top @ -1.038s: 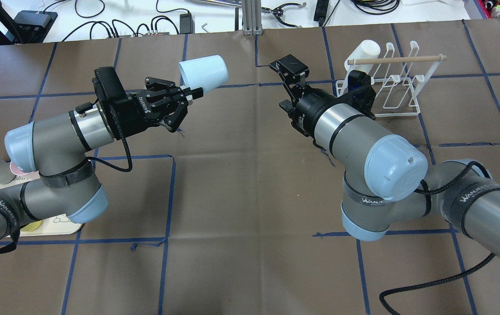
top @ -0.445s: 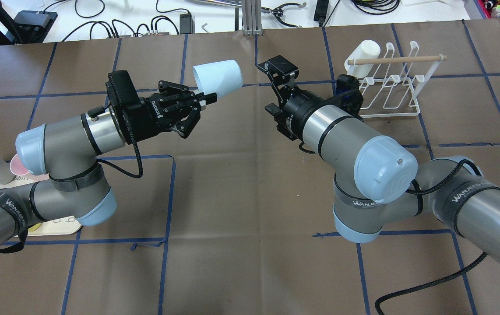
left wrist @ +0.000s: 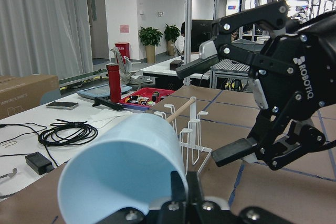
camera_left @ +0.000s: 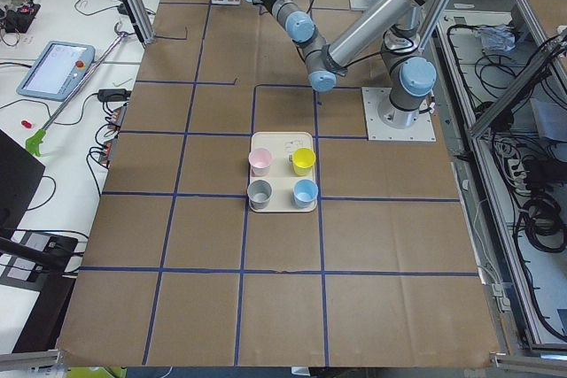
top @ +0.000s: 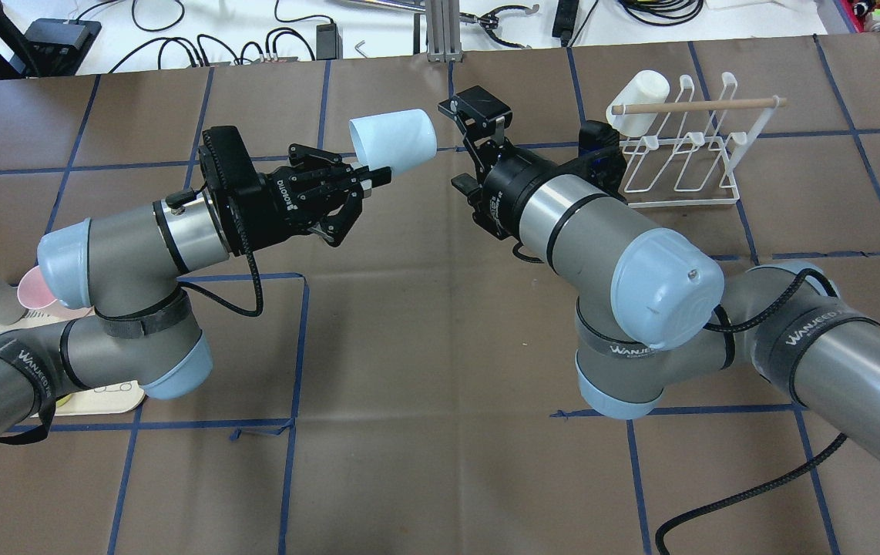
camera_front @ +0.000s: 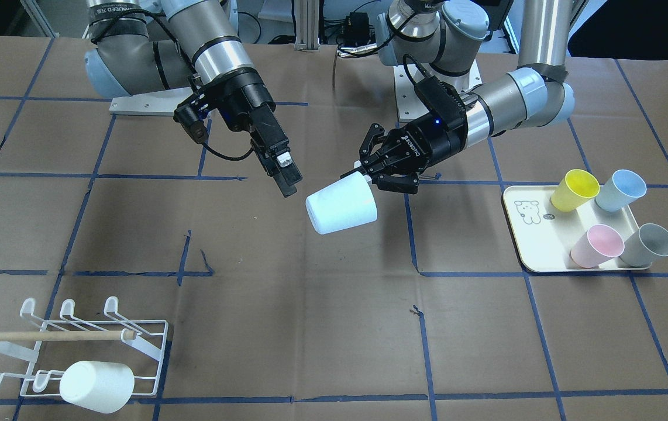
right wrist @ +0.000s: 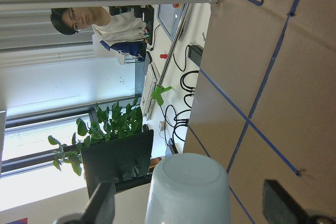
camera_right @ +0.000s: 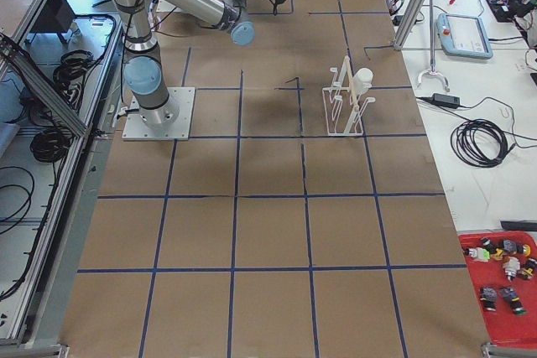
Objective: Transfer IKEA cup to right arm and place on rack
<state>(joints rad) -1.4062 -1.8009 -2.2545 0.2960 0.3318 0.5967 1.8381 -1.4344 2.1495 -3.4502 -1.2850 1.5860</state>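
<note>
The IKEA cup, pale blue, lies on its side in the air over the table's middle. My left gripper is shut on its rim, as the overhead view also shows for the cup and the left gripper. My right gripper on the right arm stands open a short gap from the cup's base. The right wrist view has the cup's base framed between the spread fingers, not touching them. The white wire rack stands at the table's far right corner, behind the right arm.
A white cup hangs on the rack's prong under the wooden dowel. A cream tray on the robot's left holds yellow, blue, pink and grey cups. Cables lie beyond the table's far edge. A person shows in the right wrist view.
My left gripper has carried the cup rightward toward the table's middle. My right gripper has swung left, away from the rack, and closed the gap to the cup.
</note>
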